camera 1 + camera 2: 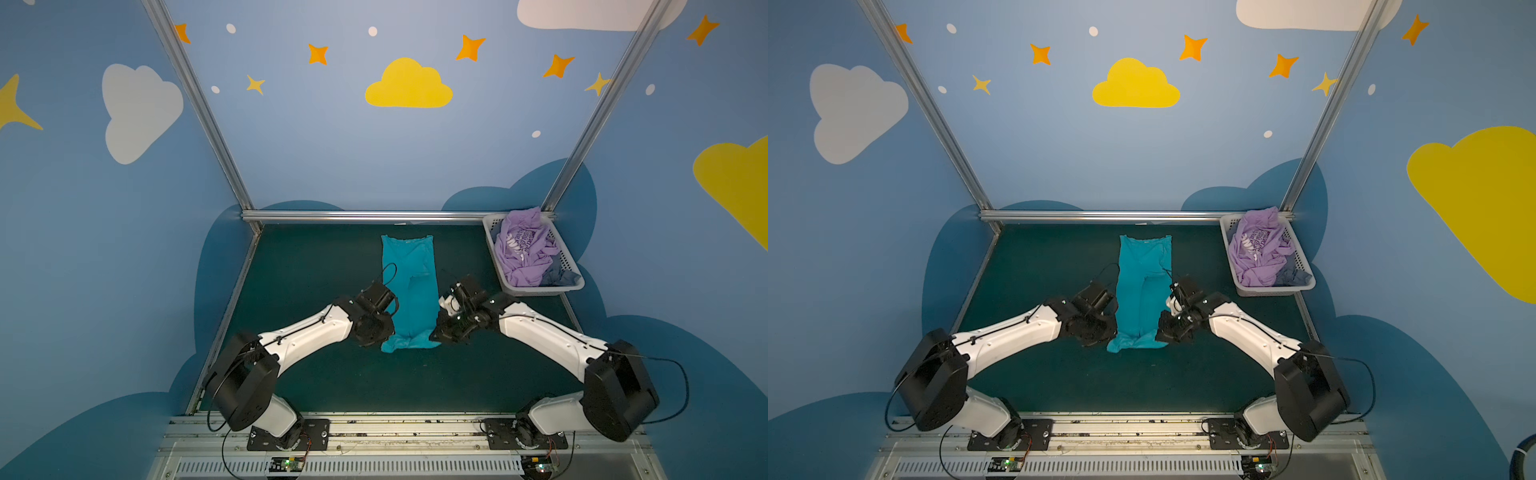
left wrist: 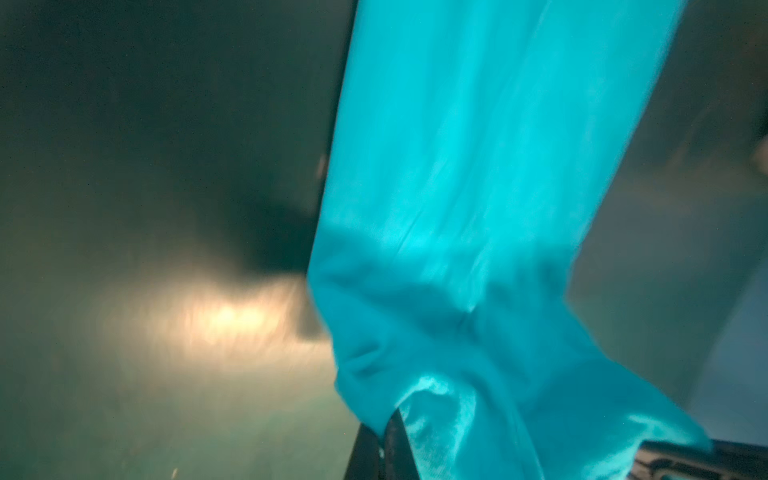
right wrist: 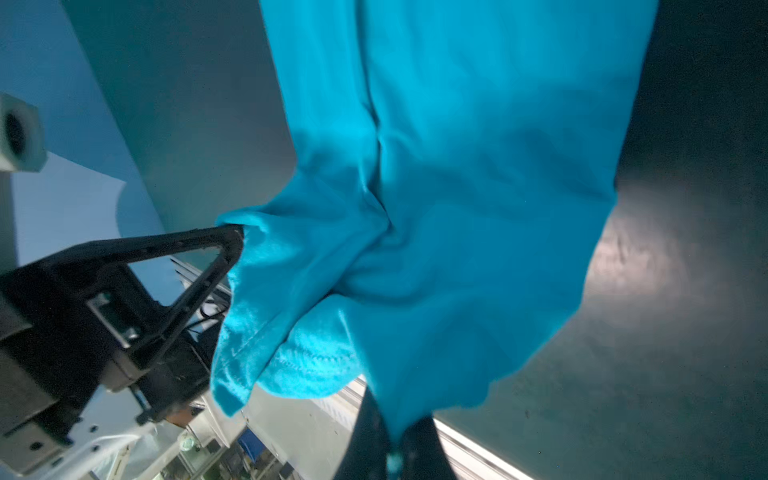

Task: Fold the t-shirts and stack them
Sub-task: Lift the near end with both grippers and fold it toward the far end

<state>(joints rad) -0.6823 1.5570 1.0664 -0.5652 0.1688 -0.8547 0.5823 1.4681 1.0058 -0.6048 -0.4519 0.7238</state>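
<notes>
Status: teal t-shirt [image 1: 409, 286] lies as a long narrow strip mid-worktop [image 1: 311, 270], sides already folded in, far end flat. Lavender t-shirt [image 1: 523, 249] sits crumpled in the basket [image 1: 536, 291] at the far right, untouched.

Left tool [image 3: 239, 232] is clamped on one near corner of the teal strip, right tool [image 3: 395, 436] on the other, both pinched tight on cloth. Likely step: carry the near end over to the far end.

Risks from here:
- Bites look shallow, right at the hem edge. A corner could slip out mid-lift, leaving a half fold.
- Cloth between the two tools is bunched and sagging, not taut. If set down like that, a crease gets locked into the fold.
- Can't tell whether each pinch holds every layer. If only the top layer is caught, the folded-in sides could peel open on the lift.
- Uneven height or pace between the arms would give a skewed fold with edges off-line.
- A low, fast pull could drag the whole strip across the worktop instead of folding it.
- The tools sit close together; pulling inward risks contact.
- Left wrist view is blurred, so grip detail is soft.
</notes>
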